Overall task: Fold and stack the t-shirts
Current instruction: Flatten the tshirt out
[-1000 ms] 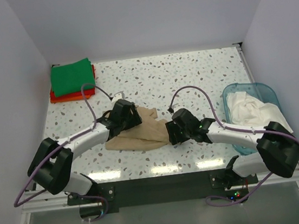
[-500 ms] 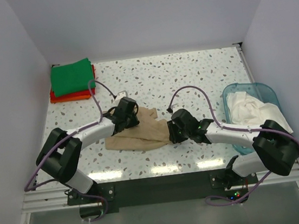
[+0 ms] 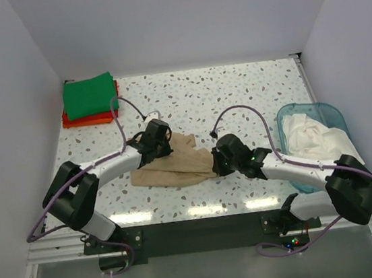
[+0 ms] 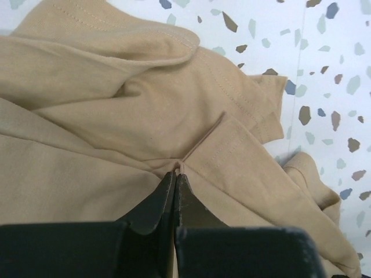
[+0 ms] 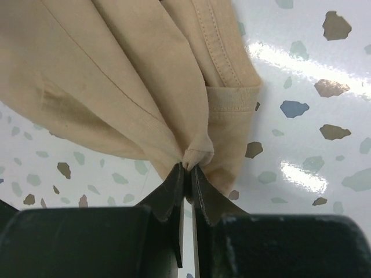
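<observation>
Work piece: the tan t-shirt (image 3: 175, 162) lies crumpled on the table (image 3: 234, 92), mid-front between my two arms, not yet folded.
Left side: the left gripper (image 4: 175, 174) is pinched to a sliver on a nip of tan cloth beside a seam. Creases run out from the tips, so I judge the fabric is caught.
Right side: the right gripper (image 5: 188, 167) is likewise closed on a gathered edge at the shirt's right end, just beside a hemmed sleeve.
Reason for hold: in my judgement, a grip at each end lets me lift the shirt and spread it flat before folding.
Stack: the green t-shirt (image 3: 89, 93) sits folded on the red-orange t-shirt (image 3: 88, 118) in the far-left corner, well apart; probably this shirt's destination.
Waiting: the whitish t-shirt (image 3: 314, 133) is heaped in the blue tub (image 3: 307, 106), spilling over its near rim.
Wrist views: only these show the pinches and stitching; from overhead the gripper bodies hide them.
Overhead view: it alone shows the stack, the tub and the lie of the arms.
</observation>
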Controlling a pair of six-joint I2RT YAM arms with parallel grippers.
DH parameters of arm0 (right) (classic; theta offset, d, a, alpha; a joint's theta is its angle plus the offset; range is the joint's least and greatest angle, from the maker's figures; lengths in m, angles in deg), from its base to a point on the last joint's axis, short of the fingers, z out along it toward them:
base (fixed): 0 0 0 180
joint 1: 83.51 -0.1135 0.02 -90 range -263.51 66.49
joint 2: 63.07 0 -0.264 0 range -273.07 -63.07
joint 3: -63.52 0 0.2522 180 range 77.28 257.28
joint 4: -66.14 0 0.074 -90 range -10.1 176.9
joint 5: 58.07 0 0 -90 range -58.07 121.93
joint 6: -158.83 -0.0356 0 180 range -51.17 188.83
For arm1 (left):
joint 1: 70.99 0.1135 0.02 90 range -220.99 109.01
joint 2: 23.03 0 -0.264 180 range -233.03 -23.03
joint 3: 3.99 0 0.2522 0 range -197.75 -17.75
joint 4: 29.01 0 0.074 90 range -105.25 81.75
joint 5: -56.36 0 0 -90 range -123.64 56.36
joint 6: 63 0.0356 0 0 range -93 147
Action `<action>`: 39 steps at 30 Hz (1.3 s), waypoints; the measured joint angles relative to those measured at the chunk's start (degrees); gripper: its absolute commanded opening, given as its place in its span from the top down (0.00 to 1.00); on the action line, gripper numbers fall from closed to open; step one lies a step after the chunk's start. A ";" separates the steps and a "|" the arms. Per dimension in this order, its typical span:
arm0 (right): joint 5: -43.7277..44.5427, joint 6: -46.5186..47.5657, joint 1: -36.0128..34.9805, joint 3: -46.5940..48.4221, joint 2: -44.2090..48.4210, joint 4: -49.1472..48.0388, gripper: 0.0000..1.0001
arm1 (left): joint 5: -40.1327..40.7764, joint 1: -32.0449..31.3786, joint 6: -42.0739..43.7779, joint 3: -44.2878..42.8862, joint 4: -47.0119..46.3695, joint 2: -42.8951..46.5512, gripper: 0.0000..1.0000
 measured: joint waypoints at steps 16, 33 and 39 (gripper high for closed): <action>4.96 7.15 0.00 24.70 6.80 14.40 1.00 | 5.84 2.40 5.73 -9.75 5.53 19.43 1.00; -3.80 14.27 -3.32 77.83 -8.98 27.39 1.00 | 13.25 12.31 13.14 -31.04 5.42 29.57 1.00; -3.06 15.98 -4.57 82.86 -9.25 30.08 1.00 | 15.06 12.37 17.64 -34.71 2.67 32.15 1.00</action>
